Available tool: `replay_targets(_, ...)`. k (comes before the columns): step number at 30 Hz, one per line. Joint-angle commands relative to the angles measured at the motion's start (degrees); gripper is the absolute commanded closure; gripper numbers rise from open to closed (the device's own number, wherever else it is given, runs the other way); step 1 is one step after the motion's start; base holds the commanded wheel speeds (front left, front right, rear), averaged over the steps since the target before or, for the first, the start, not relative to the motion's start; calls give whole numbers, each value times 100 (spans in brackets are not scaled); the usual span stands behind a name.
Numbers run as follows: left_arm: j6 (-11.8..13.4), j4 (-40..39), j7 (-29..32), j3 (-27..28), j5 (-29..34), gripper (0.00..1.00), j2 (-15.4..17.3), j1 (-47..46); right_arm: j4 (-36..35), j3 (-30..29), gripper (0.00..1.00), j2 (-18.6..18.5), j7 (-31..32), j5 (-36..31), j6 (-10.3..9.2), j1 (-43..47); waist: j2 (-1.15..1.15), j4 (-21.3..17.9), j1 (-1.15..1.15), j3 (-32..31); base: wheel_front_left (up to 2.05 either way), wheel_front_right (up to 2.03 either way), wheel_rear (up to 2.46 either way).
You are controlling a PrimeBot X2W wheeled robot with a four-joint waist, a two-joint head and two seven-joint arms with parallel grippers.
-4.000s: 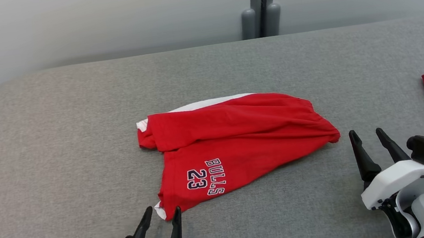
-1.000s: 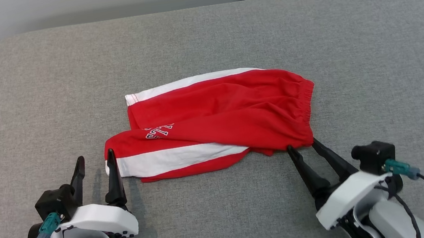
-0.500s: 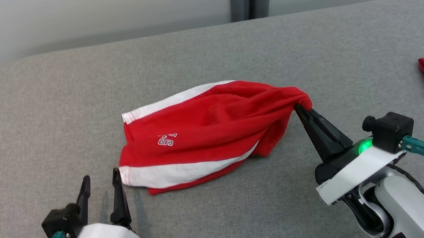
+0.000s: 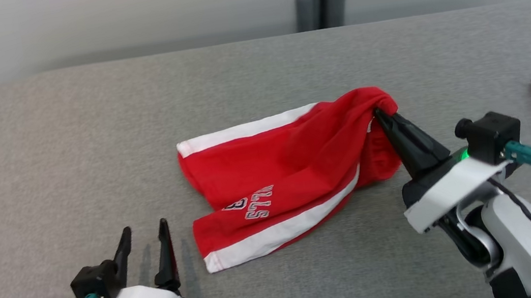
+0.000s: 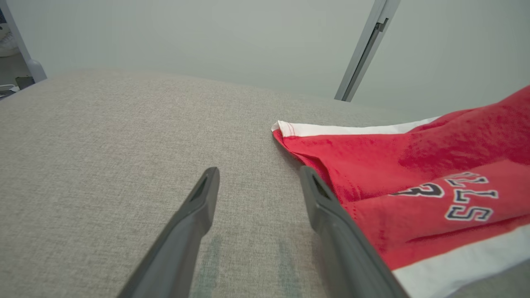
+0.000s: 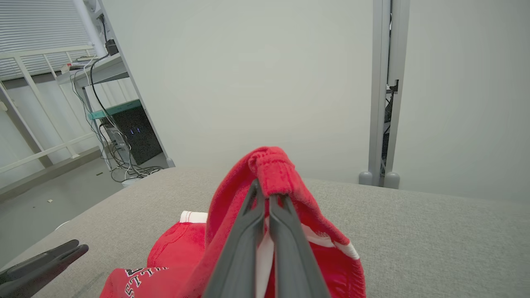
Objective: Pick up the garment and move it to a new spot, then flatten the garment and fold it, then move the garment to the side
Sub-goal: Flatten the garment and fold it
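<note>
Soft red shorts [image 4: 278, 168] with white stripes lie mid-desk [image 4: 90, 141] on coarse grey cloth; the navy lettering reads "LLS" and "3". The right claw [image 4: 377, 112] is clamped on the gathered waistband [image 6: 271, 165], holding it raised. The left claw [image 4: 145, 225] gapes near the front edge.

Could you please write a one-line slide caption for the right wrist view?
Right gripper, jaws shut, holds the red shorts by the bunched waistband, raised above the grey table.

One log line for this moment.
stage: pick-up | right gripper: shut on red shorts waistband, lifted off gray table | left gripper: open, beside shorts hem
</note>
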Motion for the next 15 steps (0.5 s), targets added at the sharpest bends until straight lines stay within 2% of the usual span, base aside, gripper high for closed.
replay_targets(1,-13,-2,-8,-53,-34,0,19,-92,103,-43,100,-3,53,-29,0,-108,0,238,0,162,0,0,0)
replay_targets(7,14,-23,-8,-523,-197,0,20,-276,1372,-329,100,95,134,-425,0,-842,0,968,0,487,0,0,0)
replay_targets(8,20,-34,-8,-614,-228,0,20,-299,1612,-384,90,88,78,-504,0,-1002,0,1086,0,550,0,0,0)
replay_targets(9,27,-41,-8,-683,-238,0,18,-322,1862,-435,62,102,48,-562,0,-1155,0,1186,0,608,0,0,0)
replay_targets(10,46,-50,-8,-755,-275,0,18,-338,2184,-507,8,88,85,-645,0,-1280,0,1283,0,669,0,0,0)
replay_targets(11,65,-63,-8,-804,-295,0,20,-356,2475,-567,0,78,59,-728,0,-1407,0,1360,0,711,0,0,0)
replay_targets(15,109,-114,-8,-969,-379,0,15,-423,3377,-823,0,81,-178,-891,0,-1854,0,1574,0,851,0,0,0)
